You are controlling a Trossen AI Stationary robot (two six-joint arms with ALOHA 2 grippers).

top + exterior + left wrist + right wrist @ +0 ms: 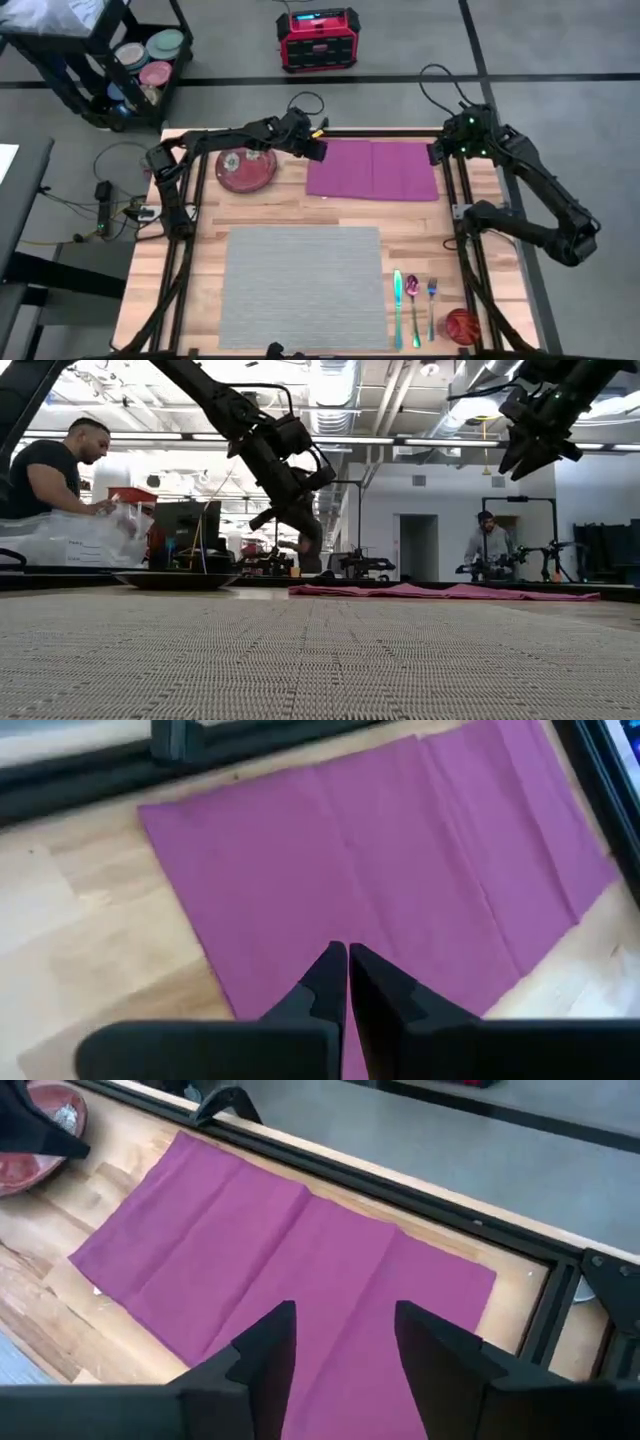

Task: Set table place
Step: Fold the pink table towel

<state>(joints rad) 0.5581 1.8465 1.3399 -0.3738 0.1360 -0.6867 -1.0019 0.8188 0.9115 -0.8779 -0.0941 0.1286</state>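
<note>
Napkin-fetching step: left gripper (pixel 347 982), fingers pressed together, and right gripper (pixel 340 1355), spread, hover over the purple napkin (pixel 372 169); grey placemat (pixel 302 285) lies bare mid-table (pixel 290 210); next, a pinch at the cloth's edge.

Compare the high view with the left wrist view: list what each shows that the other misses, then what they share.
Only the high view shows the grey placemat, the red plate, the cutlery, a small red object near the table's corner, and the right gripper hovering at the napkin's far end.

Only the left wrist view shows the left gripper with fingers pressed shut, above the cloth.

Both show the purple napkin lying flat on the wooden table.
</note>
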